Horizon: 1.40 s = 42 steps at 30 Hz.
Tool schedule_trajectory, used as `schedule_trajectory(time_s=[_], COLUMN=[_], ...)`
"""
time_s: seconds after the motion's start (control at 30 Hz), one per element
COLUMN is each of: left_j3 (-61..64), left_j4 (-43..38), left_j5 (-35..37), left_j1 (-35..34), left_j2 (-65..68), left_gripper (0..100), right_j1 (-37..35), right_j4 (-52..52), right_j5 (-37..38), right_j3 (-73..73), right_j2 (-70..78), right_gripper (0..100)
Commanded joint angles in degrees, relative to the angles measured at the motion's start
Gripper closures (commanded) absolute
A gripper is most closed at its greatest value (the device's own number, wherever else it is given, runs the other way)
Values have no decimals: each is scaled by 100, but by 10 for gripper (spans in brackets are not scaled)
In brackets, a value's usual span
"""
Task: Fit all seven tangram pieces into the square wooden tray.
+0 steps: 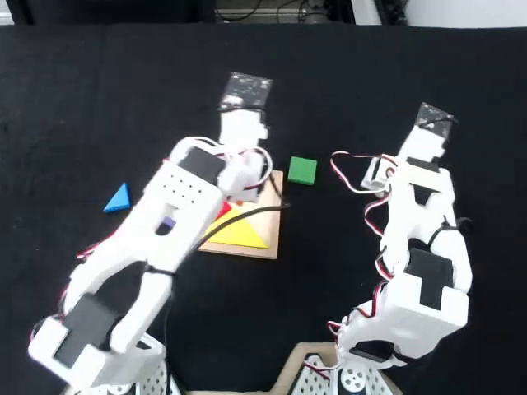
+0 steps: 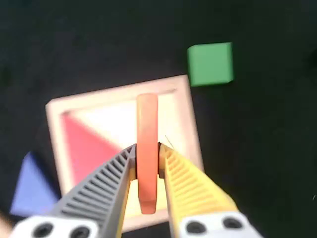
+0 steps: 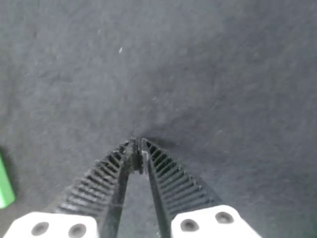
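The high view looks steeply down from the near side over the black table (image 1: 66, 99). The left wrist view faces down, close above the wooden tray (image 2: 114, 95); the right wrist view sits even closer over bare table. All three share the green square (image 1: 303, 170).

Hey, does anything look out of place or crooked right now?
The left gripper holds the orange piece on edge over the tray, not flat. The green square and blue triangle lie outside it.
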Motion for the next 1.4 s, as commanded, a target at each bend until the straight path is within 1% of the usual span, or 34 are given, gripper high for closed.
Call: schedule_trajectory(time_s=[0.0,0.2,0.23,0.37,0.47,0.63,1.03,1.37], left_j3=[-48,-92,-84,136,171,180,330,453], left_j4=[-492,-545,-668,-1275,-1336,-1336,-1345,-1380], left_j5=[536,1222,1292,1336,1354,1758,1793,1793], left_j1=[101,277,286,286,356,426,453,690], left_j2=[413,1125,1196,1389,1442,1495,1503,1503], left_gripper=[971,971,971,971,971,971,970,970], right_j1=[255,334,343,343,343,334,308,299], right_j4=[-123,-255,-255,-237,-237,-237,-237,-237], right_j5=[-53,-211,-211,-202,-202,-185,-176,-176], right_j3=[-224,-215,-215,-215,-215,-207,-198,-198], right_j2=[-251,-251,-251,-251,-251,-251,-251,-251], right_gripper=[987,987,987,987,987,987,987,987])
